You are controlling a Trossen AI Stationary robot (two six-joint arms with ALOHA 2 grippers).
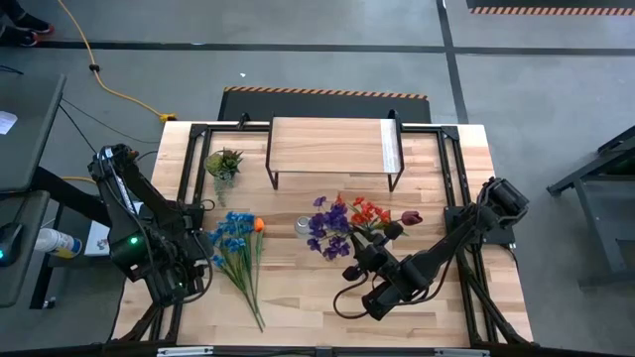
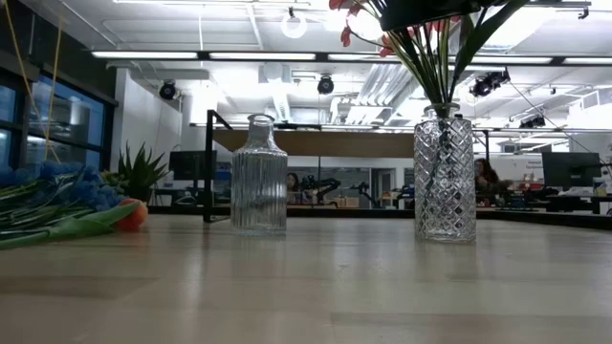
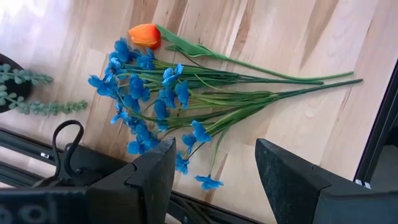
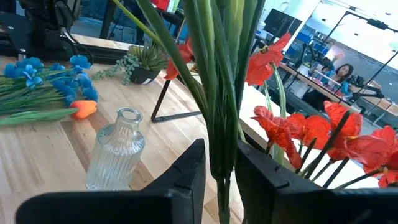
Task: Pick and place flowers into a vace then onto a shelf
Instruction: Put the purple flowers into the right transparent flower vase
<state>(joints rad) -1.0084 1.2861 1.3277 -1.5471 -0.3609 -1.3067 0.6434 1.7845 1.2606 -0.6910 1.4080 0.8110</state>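
- Right gripper [image 4: 219,180] of mine sat over the table's front right, fingers pinched around the green stems of the red, purple and maroon bunch [image 1: 352,220].
- Those stems stood in the diamond-cut glass vase [image 2: 445,174]; blooms spread above it.
- Ribbed glass bottle [image 2: 258,175] stood empty just beside that vase.
- Left gripper [image 3: 211,180] of mine hovered with fingers apart, holding nothing, above the blue bunch with one orange bloom [image 1: 236,248], which lay flat on the table's left.
- Shelf [image 1: 332,147] stood at the table's back, bare, with a small potted plant [image 1: 223,163] left of it.
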